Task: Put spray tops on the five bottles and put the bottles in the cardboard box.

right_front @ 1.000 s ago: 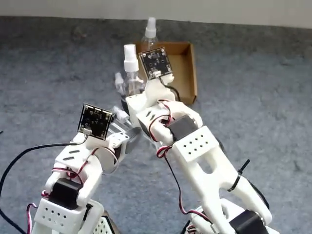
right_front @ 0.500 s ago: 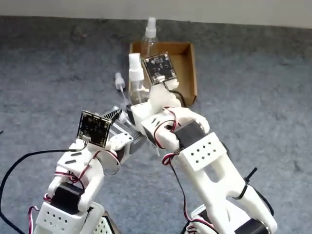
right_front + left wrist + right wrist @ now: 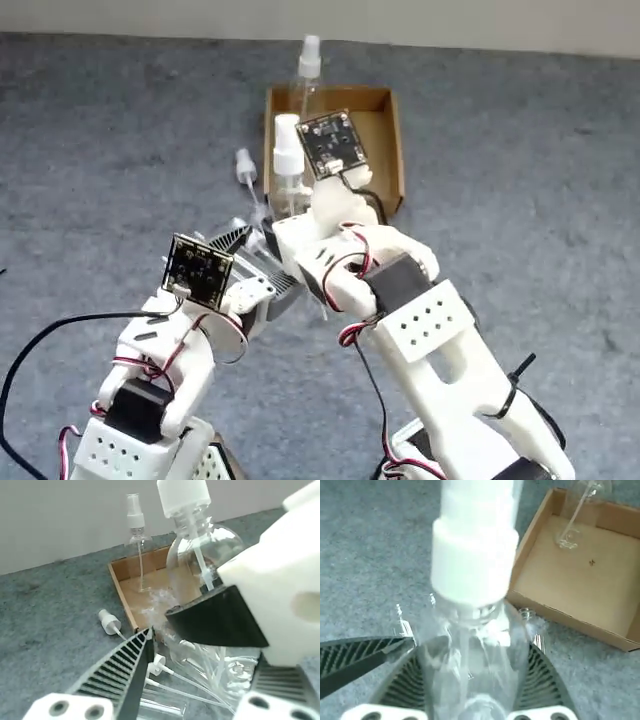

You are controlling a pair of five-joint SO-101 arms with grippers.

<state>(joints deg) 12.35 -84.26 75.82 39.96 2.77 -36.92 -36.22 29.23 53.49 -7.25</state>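
Note:
My right gripper (image 3: 297, 212) (image 3: 470, 680) is shut on a clear bottle (image 3: 289, 178) (image 3: 470, 640) with a white spray top (image 3: 474, 555), held upright just in front of the cardboard box (image 3: 386, 150) (image 3: 580, 580). A second capped bottle (image 3: 308, 65) (image 3: 136, 525) stands in the box's far left corner. My left gripper (image 3: 255, 255) (image 3: 210, 655) is open, low over a pile of lying clear bottles (image 3: 220, 672) and loose spray tops (image 3: 159, 666). Another loose spray top (image 3: 245, 168) (image 3: 108, 622) lies on the carpet left of the box.
Grey carpet (image 3: 520, 250) covers the surface, with open room to the right and left of the arms. The box floor (image 3: 590, 575) is bare apart from the one bottle. A black cable (image 3: 40, 335) runs along the near left.
The right arm has carried the capped bottle rightward and toward the near side. The left arm has barely moved.

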